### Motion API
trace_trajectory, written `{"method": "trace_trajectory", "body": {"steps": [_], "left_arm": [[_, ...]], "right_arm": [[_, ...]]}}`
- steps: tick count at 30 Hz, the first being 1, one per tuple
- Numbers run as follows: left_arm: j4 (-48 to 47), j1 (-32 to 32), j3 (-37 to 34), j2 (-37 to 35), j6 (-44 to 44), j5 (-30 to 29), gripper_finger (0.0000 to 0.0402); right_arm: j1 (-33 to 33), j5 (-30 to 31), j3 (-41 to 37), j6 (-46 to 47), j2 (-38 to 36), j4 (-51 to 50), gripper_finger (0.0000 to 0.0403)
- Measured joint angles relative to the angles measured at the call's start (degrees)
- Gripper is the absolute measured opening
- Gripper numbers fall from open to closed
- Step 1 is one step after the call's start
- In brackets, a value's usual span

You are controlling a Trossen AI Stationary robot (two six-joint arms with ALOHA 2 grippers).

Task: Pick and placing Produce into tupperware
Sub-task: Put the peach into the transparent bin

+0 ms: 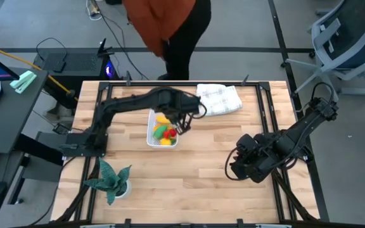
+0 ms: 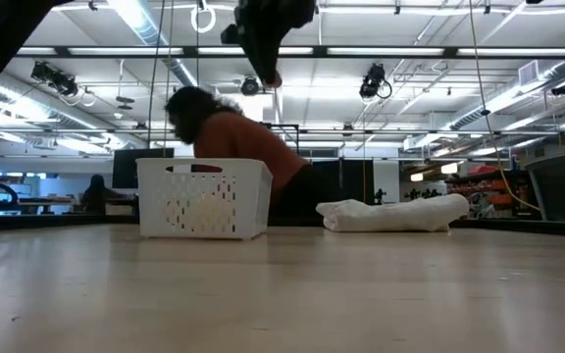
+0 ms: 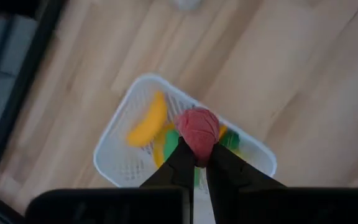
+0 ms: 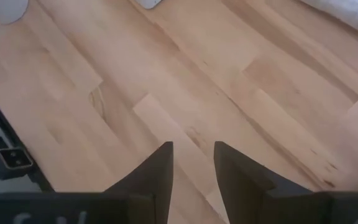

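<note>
The left claw (image 3: pixel 196 163) is held above the tupperware (image 1: pixel 151 135), which stands near the middle of the wooden bench (image 1: pixel 201 171). Its two fingers are clamped on a small red piece (image 3: pixel 198 128) of produce, which is gripped at its lower side and is seen directly over the container in the left wrist view. In the low view the left claw (image 2: pixel 269 71) is seen high over the white container (image 2: pixel 204 199), well apart from its rim.

Inside the tupperware several pieces are already lying: a yellow banana (image 3: pixel 148 120) along one side, a green piece (image 3: pixel 230 140) close to the opposite wall, and a yellow piece (image 1: pixel 165 142) at the end nearer the front edge of the bench. A red piece (image 1: pixel 170 133) and a green one are also seen in the container from above.

The right claw (image 4: pixel 192 163) is held high over bare wood at the right part of the bench, well apart from the container; its fingers are apart and nothing is held between them.

A folded white cloth (image 1: pixel 219 99) is lying just beside the container, toward the back of the bench. A green plant in a white pot (image 1: pixel 111 180) is placed at the front left corner. A person in an orange top (image 1: pixel 166 19) is standing behind the bench.
</note>
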Motion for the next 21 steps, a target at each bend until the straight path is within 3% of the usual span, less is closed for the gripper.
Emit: {"method": "trace_trajectory", "body": {"steps": [4, 11, 18, 21], "left_arm": [[-0.1, 3.0, -5.6, -0.4, 1.7, 4.0, 0.0025], [0.0, 4.7, -23.3, -3.3, 3.1, 5.8, 0.0024], [12.0, 4.5, -37.4, -4.7, 2.4, 6.2, 0.0034], [17.3, 4.6, -42.2, -5.0, 3.0, 10.6, 0.0036]], "right_arm": [[2.2, 0.1, 0.0, 2.1, 0.0, 0.0, 0.0124], [5.3, 4.7, 0.0, 5.0, 0.0, -0.1, 0.0124], [4.9, 8.9, 0.0, 4.9, 0.0, -0.2, 0.0124], [4.1, 9.1, 0.0, 4.8, 0.0, -0.2, 0.0124]]}}
